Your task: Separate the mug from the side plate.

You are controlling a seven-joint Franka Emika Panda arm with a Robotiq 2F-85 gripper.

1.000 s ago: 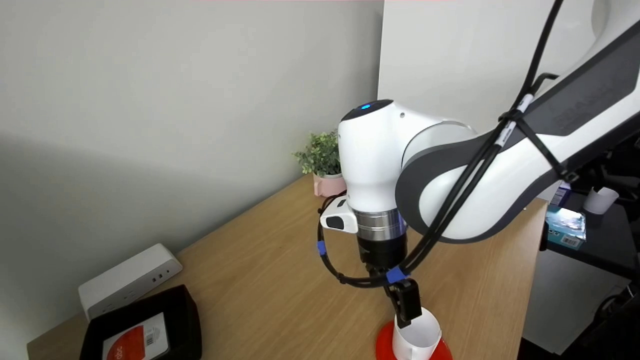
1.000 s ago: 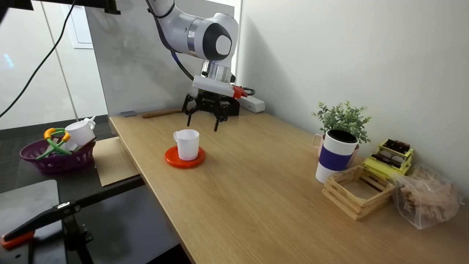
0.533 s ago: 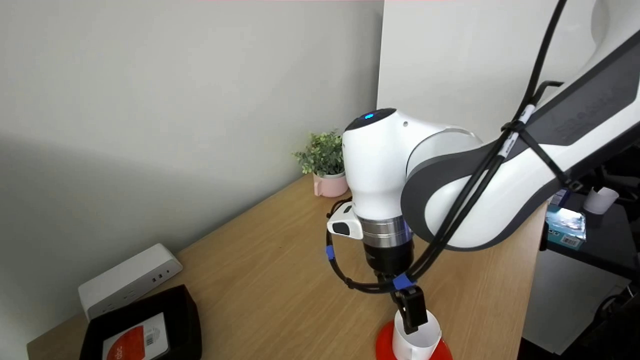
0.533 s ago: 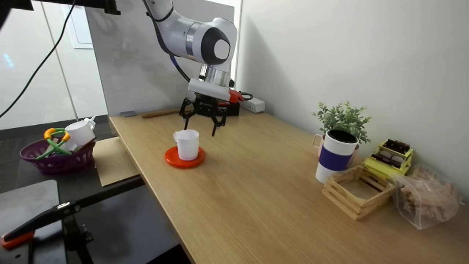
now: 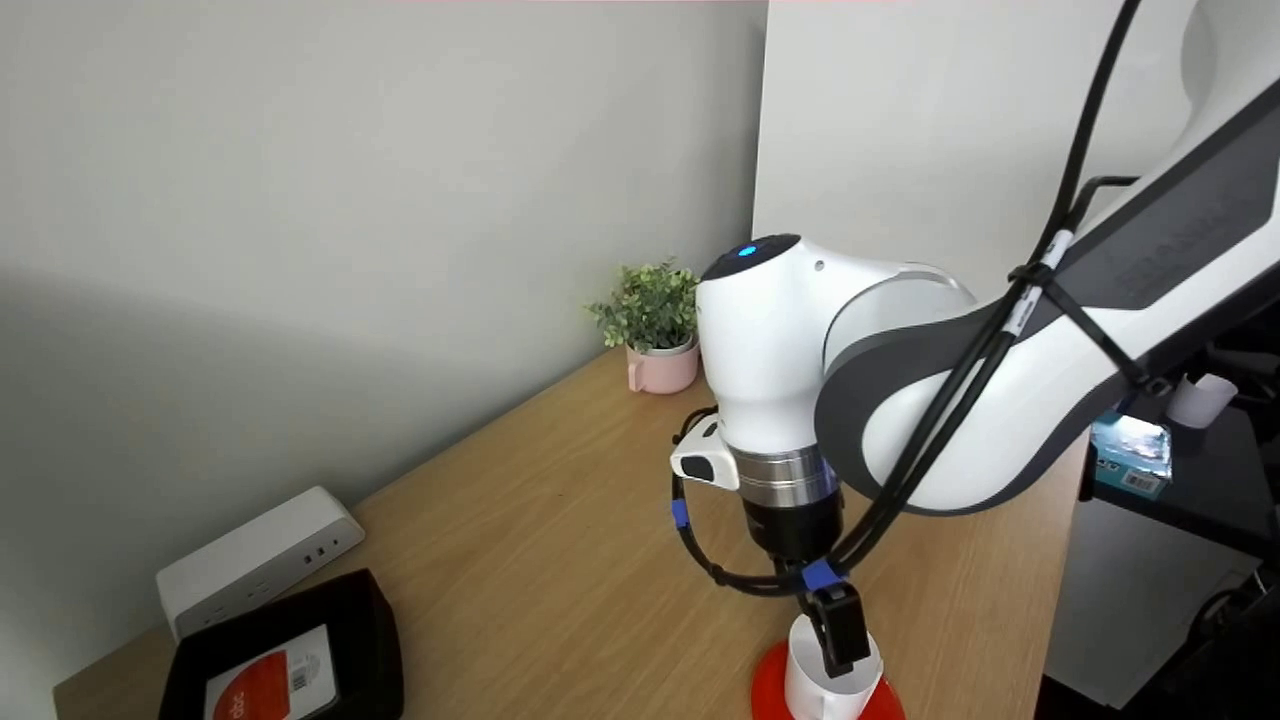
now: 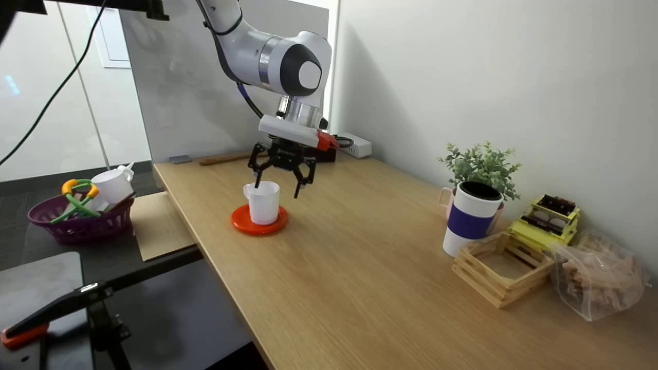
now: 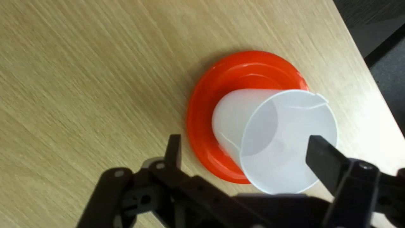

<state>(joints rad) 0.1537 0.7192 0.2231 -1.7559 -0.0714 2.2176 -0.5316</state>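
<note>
Pre-grasp alignment seems in progress, so the spread, empty gripper (image 7: 245, 147) should centre on the white mug (image 7: 272, 139) before lifting it off the red side plate (image 7: 202, 126).

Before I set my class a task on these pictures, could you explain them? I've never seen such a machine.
This is one robot arm, ending in a gripper that works like a finger and thumb. The exterior views come from two different places outside; the wrist view looks down from the arm's end. On the wooden table, a white mug stands on a red plate. Also there: a taller cup with a blue band, a wooden crate, a potted plant, a black tray and a white power strip. The gripper is open and holds nothing.
</note>
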